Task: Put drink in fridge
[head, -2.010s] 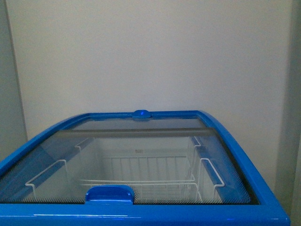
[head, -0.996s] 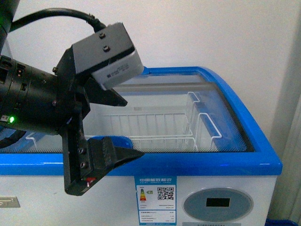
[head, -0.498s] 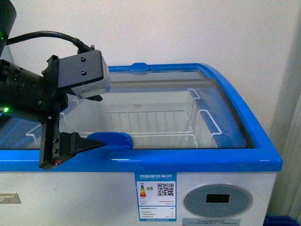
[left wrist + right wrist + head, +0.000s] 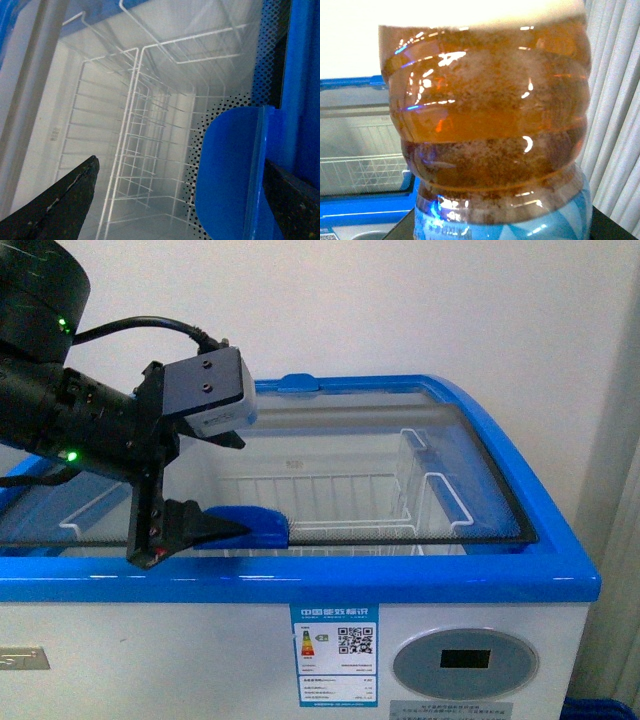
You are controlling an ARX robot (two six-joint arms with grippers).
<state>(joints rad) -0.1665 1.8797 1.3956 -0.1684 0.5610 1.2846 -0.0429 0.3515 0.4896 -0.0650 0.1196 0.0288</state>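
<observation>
There is one fridge with two blue lid handles, a front-edge handle and a back-edge handle, one energy label and one oval display panel on its front wall, one drink bottle, and one left gripper.

A plain indoor room fitted out like a shop corner: a retail-style chest fridge with glass sliding lid, wire baskets and an energy label stands against a bare white wall, pale curtain alongside
</observation>
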